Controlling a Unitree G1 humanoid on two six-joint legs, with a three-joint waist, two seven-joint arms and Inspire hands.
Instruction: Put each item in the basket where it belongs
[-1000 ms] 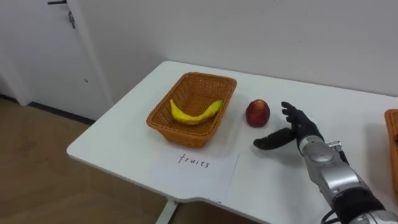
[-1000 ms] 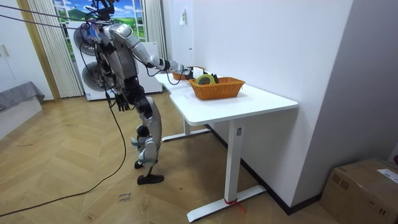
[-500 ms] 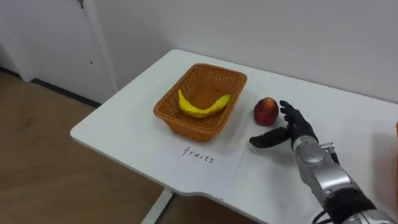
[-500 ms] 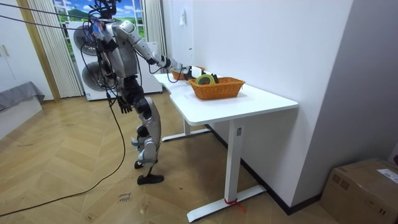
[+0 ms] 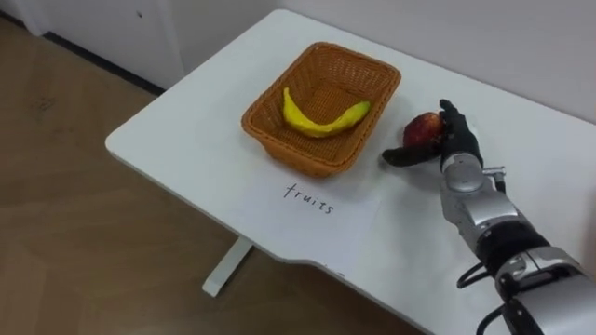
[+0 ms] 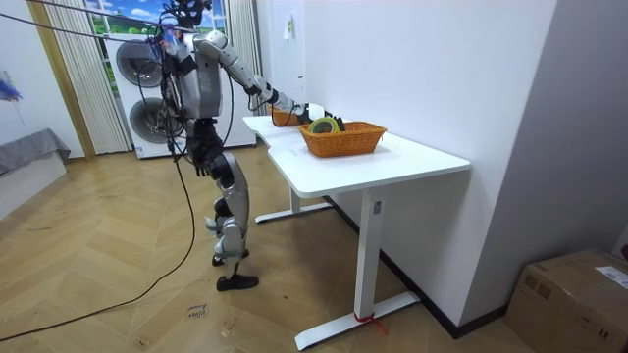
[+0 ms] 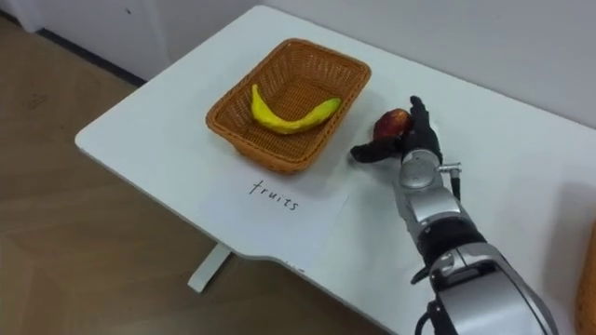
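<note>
A wicker fruit basket (image 5: 264, 138) stands on the white table (image 5: 186, 130) with a yellow banana (image 5: 321, 118) lying inside. Just right of the basket sits a red apple (image 5: 421, 128). My right hand (image 5: 456, 149) is against the apple's right side, open. Its thumb reaches along the apple's front and its fingers rise at its right side. In the right eye view the same apple (image 7: 391, 121) and right hand (image 7: 421, 144) sit beside the basket (image 7: 219, 119). In the room view I stand at the table's end, and my left hand (image 6: 197, 163) hangs by my hip.
A paper sheet with a handwritten label (image 5: 312, 200) lies in front of the fruit basket, near the table's front edge. A second wicker basket (image 6: 345, 140) holding supplies stands further along the table in the room view. Wooden floor lies beyond the table's left edge.
My right hand has reached forward from a gap beside the apple and now touches it. The head camera has shifted closer over the table; basket and banana have not moved.
</note>
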